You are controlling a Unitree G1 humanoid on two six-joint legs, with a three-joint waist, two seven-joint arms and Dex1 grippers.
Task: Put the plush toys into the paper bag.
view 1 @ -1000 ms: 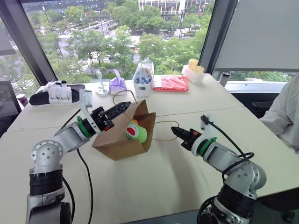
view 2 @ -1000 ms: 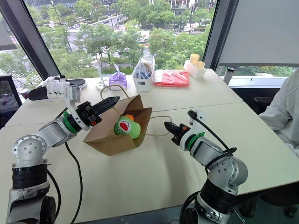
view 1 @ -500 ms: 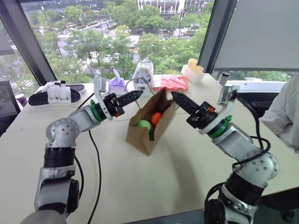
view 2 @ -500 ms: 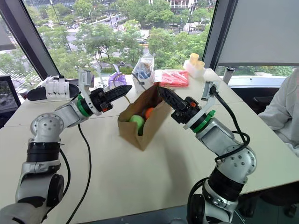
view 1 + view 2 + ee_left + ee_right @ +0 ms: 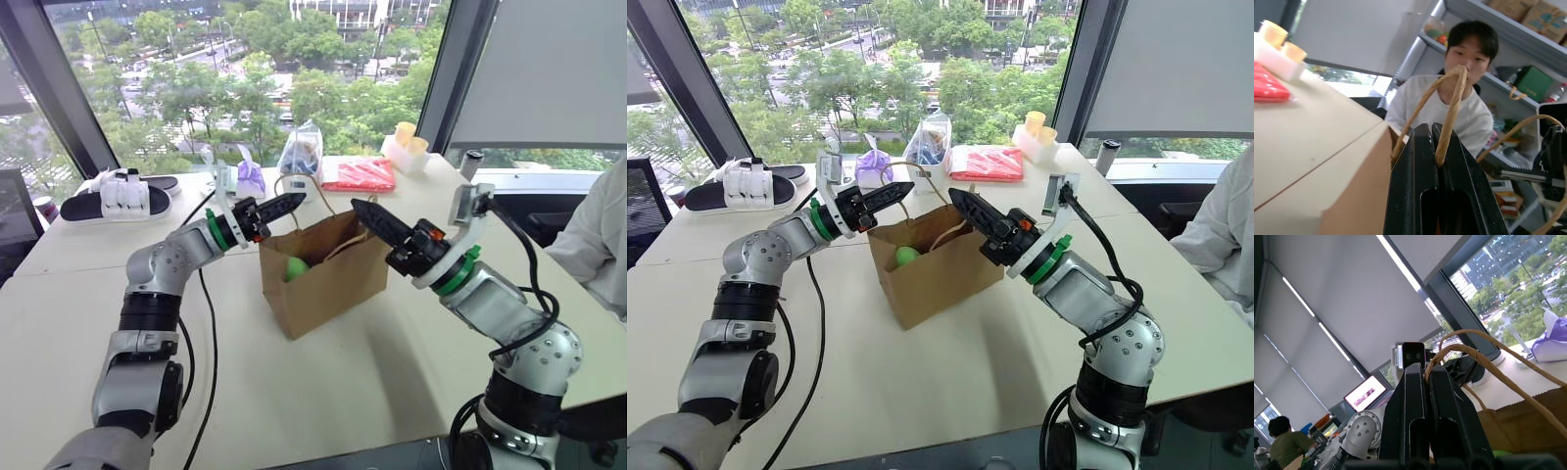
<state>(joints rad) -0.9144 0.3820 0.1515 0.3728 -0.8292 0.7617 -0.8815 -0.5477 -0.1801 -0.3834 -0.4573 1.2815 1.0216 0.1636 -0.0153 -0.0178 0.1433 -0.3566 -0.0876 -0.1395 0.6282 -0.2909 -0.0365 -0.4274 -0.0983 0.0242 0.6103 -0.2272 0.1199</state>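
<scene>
Currently, item one: paper bag (image 5: 323, 274), brown kraft, standing upright near the middle of the pale table (image 5: 294, 392), mouth open upward, twisted loop handles raised.

Item two: green plush toy (image 5: 297, 267), inside the bag, its top showing just below the rim on the bag's left side. Orange plush toy: not to be made out in the bag's mouth; judged likely to be lower down behind the front wall, but that cannot be confirmed.

Item three: left gripper (image 5: 291, 204), at the bag's far-left upper corner, jaws closed on one handle loop (image 5: 1451, 105); the left wrist view shows the cord pinched between the two black fingers and arching above them.

Item four: right gripper (image 5: 364, 212), above the bag's right rim, jaws likewise closed on the other handle loop (image 5: 1464, 350), the cord running out from between the fingers toward the bag.

Task status, as a judgement: essentially done for the green toy; no toy lies loose on the table. What remains appears to be letting go of the handles with the bag standing.

Relation to jaws: the bag stands between and below both grippers, held only by its handles; the toys sit well under the fingertips, untouched.

Background lot, far side: purple pouch (image 5: 251, 178), clear bag with blue contents (image 5: 302, 157), red packet (image 5: 359, 174).
</scene>
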